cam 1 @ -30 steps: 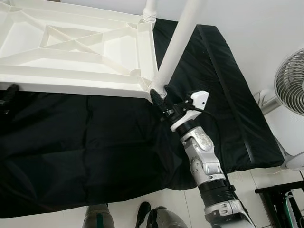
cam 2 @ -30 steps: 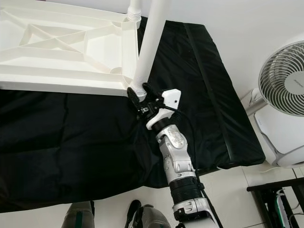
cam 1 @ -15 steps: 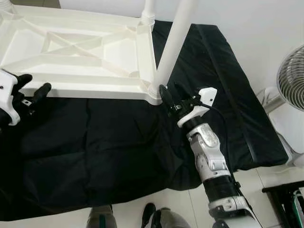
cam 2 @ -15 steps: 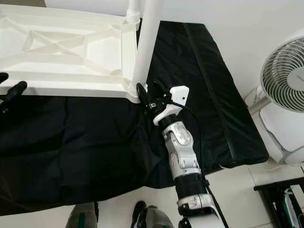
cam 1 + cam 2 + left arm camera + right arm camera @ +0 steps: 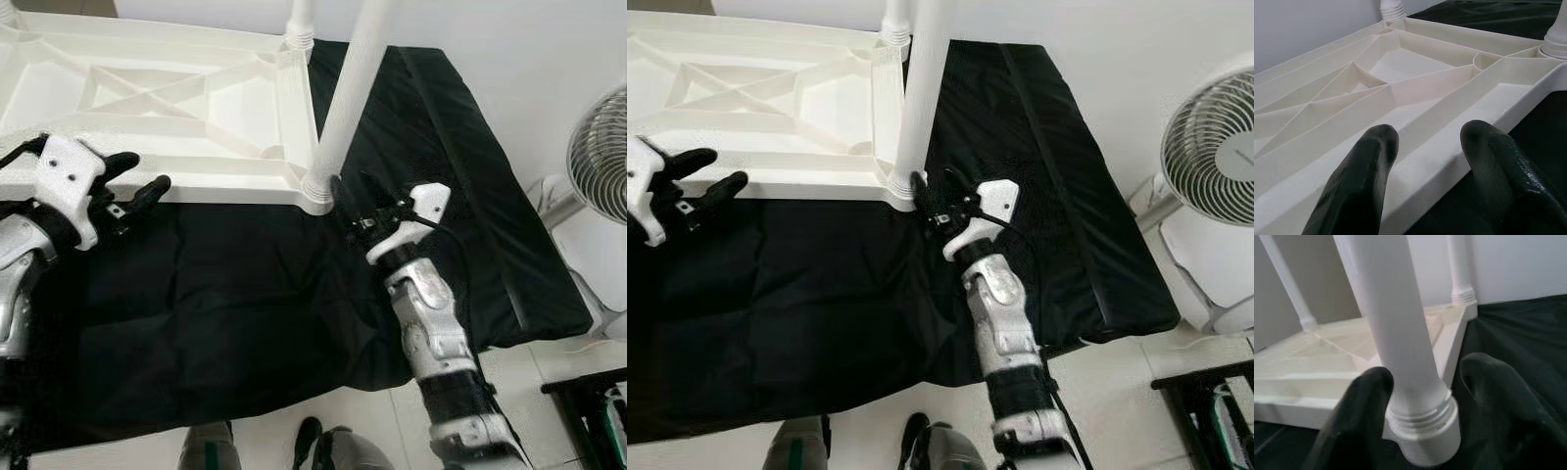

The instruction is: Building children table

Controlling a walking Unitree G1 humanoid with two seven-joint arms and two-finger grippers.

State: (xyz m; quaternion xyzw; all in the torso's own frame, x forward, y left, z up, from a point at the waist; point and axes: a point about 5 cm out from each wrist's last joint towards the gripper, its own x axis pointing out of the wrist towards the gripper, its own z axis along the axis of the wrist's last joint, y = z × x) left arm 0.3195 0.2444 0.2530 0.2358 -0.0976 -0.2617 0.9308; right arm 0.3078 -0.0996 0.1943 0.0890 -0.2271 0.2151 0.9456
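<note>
The white tabletop (image 5: 186,108) lies upside down on a black sheet (image 5: 245,284), its ribbed underside facing up, with legs rising from its corners. The near-right leg (image 5: 343,93) stands in its corner socket and leans up out of the head views; another leg (image 5: 299,24) rises at the far-right corner.

The right end effector (image 5: 355,204) sits at the base of the near-right leg, its fingers (image 5: 1359,413) spread wide on either side of the ribbed collar (the wrist view shows a gap between the right finger and the plastic, so it holds nothing).

The left end effector (image 5: 137,181) hovers at the tabletop's near edge, toward the left, with its fingers (image 5: 1364,181) wide apart and pointing across the rim at the ribbed panels. Whether they touch the rim I cannot tell.

A white fan (image 5: 598,166) stands on the floor to the right of the sheet.
</note>
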